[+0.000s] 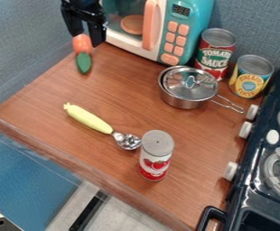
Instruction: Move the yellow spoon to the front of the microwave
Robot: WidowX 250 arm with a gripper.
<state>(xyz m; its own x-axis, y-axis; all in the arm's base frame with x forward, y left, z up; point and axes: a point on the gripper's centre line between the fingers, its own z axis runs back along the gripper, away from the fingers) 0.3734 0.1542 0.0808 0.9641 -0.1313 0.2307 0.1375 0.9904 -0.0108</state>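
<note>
The claw (86, 39) hangs open beside the microwave (194, 19), near a toy carrot (82, 44), we think; we see the yellow-handled spoon (89, 119) well apart from the microwave.

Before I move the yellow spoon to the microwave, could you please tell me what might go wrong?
The spoon's metal end lies right by the upright can, so a careless lift or turn could knock the can over. The pincer is right at the orange and green toy, and may drag or nudge it when leaving. The lidded pot stands near the microwave, so a spoon swung wide to the right might strike it.
</note>
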